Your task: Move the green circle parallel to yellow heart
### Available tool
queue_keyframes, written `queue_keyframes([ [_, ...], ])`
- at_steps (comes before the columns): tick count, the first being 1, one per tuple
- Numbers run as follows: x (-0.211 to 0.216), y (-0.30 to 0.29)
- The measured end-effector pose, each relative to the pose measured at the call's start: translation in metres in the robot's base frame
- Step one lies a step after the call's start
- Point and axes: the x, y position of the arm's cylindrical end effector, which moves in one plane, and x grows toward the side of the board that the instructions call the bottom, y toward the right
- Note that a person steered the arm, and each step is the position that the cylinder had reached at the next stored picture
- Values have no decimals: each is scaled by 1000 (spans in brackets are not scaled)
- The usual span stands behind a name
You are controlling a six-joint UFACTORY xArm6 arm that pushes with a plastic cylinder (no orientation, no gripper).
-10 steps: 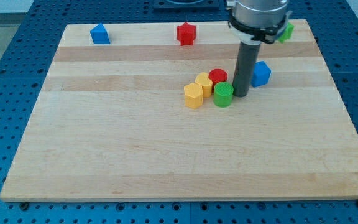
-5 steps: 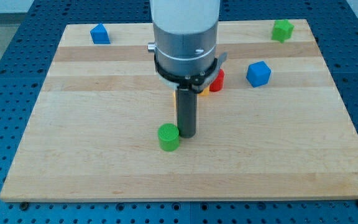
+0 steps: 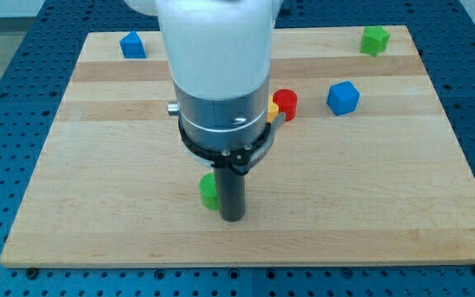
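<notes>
The green circle (image 3: 209,191) lies near the view's bottom centre, partly hidden behind my rod. My tip (image 3: 232,218) rests on the board just right of and below it, touching or nearly touching it. The yellow heart is hidden behind the arm's body; only a yellow sliver (image 3: 271,107) shows next to the red circle (image 3: 285,104).
A blue block (image 3: 343,97) lies right of the red circle. A green block (image 3: 375,39) sits at the top right corner, a blue block (image 3: 132,44) at the top left. The board's bottom edge (image 3: 246,262) is close below my tip.
My rod has swept from beside the block cluster toward the view's bottom left, pushing the green circle away from the yellow blocks and down the board. The arm's body now hides the yellow blocks.
</notes>
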Motion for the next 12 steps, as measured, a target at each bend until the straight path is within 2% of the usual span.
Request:
queue_keyframes([
  [2, -26, -49],
  [6, -104, -61],
  [10, -140, -61],
  [12, -152, -80],
])
